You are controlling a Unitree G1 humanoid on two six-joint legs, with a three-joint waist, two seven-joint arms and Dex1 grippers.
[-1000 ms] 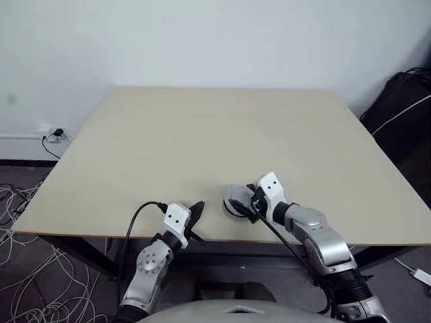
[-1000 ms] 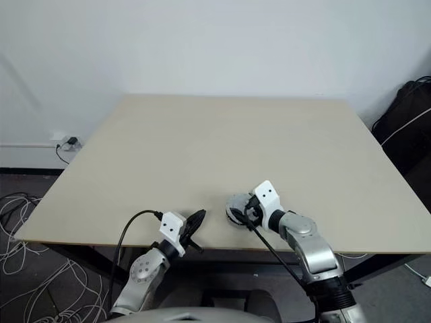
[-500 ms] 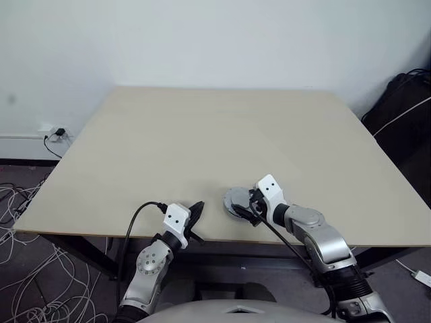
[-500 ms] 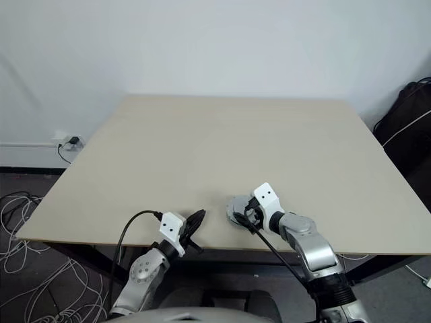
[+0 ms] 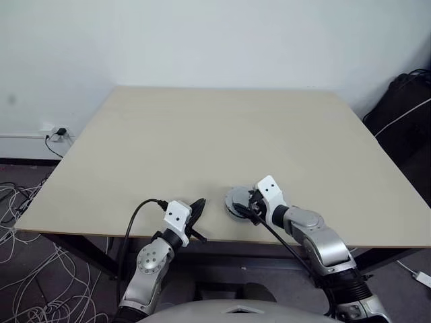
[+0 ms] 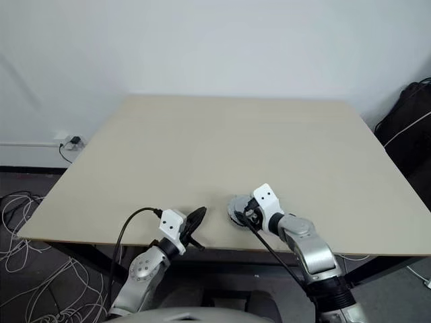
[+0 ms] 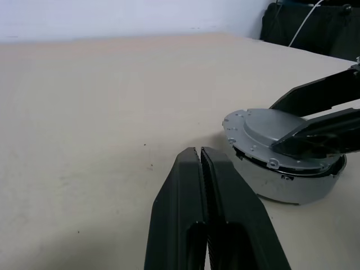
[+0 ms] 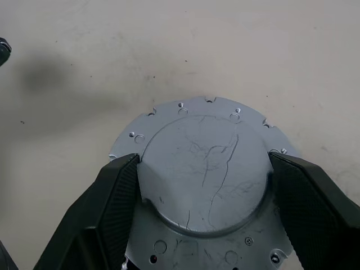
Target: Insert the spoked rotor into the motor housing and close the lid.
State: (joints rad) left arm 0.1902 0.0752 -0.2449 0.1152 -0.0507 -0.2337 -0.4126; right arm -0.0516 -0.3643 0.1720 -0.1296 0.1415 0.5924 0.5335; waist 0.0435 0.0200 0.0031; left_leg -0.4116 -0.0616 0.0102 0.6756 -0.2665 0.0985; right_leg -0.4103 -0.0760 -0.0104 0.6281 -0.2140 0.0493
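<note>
Both black fingers of the right gripper [image 8: 203,185] straddle the lid [image 8: 202,174], wide at three and nine o'clock, perhaps touching its raised centre. Squeezing off-centre could skew it on the motor housing [image 7: 292,183]; the left gripper [image 7: 201,154] idles shut, empty.

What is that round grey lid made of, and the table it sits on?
The lid looks like metal: dull grey with a matte sheen, fine scratches across its raised middle and small holes around its rim. The table looks like wood or a wood-look board, pale beige, smooth and flat with no clear grain, so which one is hard to tell.
</note>
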